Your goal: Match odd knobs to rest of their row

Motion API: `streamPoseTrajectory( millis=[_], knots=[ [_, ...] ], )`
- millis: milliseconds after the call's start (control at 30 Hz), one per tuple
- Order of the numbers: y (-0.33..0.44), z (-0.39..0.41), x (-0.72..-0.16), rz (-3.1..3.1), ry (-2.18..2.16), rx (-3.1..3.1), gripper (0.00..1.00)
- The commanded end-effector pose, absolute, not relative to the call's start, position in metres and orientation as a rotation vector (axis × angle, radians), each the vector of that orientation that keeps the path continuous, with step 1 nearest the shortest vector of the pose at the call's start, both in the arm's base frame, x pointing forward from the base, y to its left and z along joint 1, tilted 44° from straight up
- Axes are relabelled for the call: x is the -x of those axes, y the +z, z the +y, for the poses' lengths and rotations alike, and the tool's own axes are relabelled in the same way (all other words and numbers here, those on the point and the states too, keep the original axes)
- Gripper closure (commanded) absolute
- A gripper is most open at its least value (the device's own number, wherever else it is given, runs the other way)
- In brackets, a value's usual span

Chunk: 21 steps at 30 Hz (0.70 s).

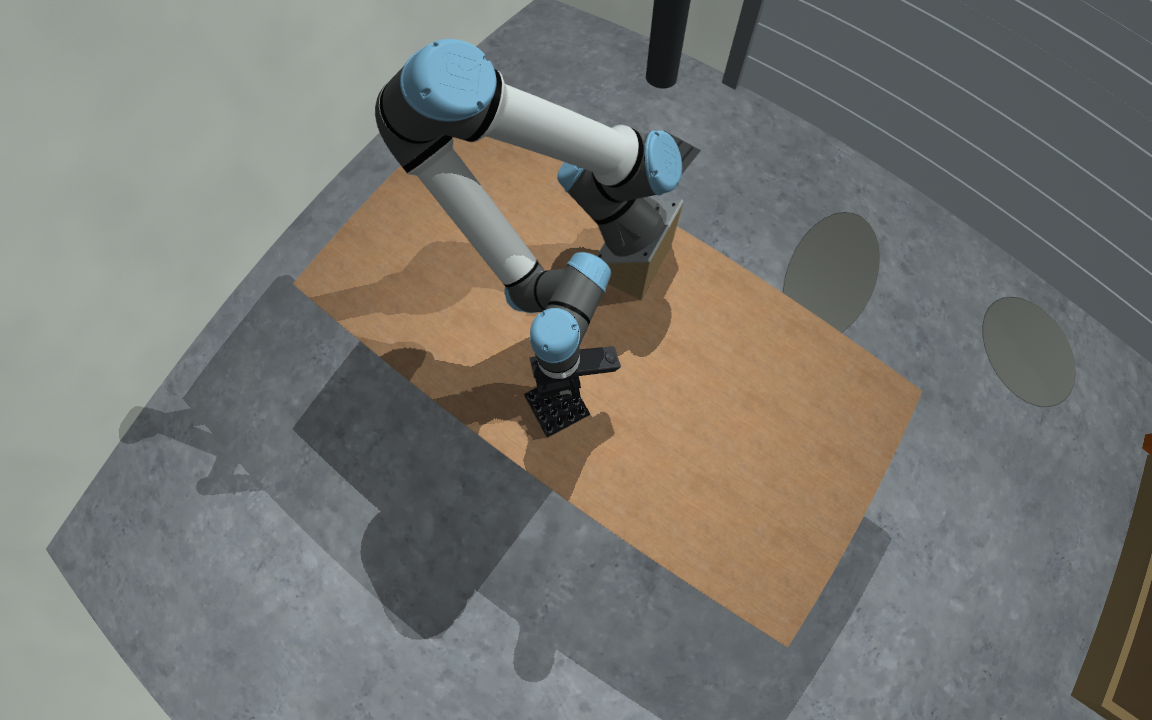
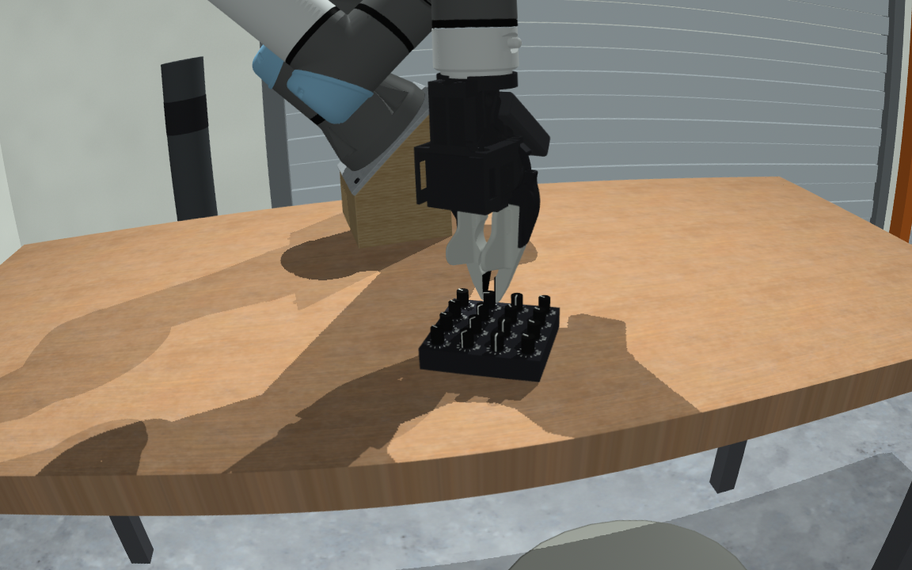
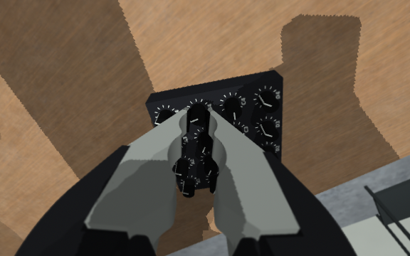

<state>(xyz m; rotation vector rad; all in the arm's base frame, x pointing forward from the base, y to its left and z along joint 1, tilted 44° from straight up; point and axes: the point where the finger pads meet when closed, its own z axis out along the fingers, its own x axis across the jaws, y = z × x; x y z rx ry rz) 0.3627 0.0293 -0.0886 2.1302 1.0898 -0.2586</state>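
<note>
- You had the knob box [image 1: 546, 431] [image 2: 480, 364] [image 3: 212, 85] lying flat on the desk [image 1: 723, 429] [image 2: 728, 269] [image 3: 191, 46], nearer the front long edge than the back one
- Seen from that front edge, your box stood forward of the wooden mount block [image 1: 627, 276] [image 2: 402, 212], with a strip of desk between the box and the edge
- Your box sat askew to the desk's long edges, all of it inboard, and none of its corners reached a desk edge
- Your pincer [image 1: 559, 392] [image 2: 493, 298] [image 3: 198, 110] was clenched on a knob [image 2: 489, 295] [image 3: 197, 109] beside C4, one fingertip at either flank
- That knob stood in the line along the box side facing the mount block, so you had other knobs close on both sides of the fingertips
- You could read C4 [image 3: 232, 106], D4 [image 3: 268, 101] and D3 [image 3: 267, 130] in the wrist view; the pointers on D4 and D3 looked alike, while the fingers hid several other knobs and labels
- Your broadest room for moving ran from the box towards the right short edge; towards the front edge you had much less
- You had not let go or moved clear; the pincer was upright above the box, well inside the desk's corners
</note>
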Motion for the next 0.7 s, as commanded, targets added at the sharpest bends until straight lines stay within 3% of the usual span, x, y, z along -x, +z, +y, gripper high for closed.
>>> streamPoseTrajectory(
  millis=[0,667],
  knots=[
    [-0.0881,0.0293,-0.3626,1.201,-0.302,-2.079,0.96],
    [-0.0871,0.028,-0.3619,1.571,-0.465,-1.856,0.96]
  ],
)
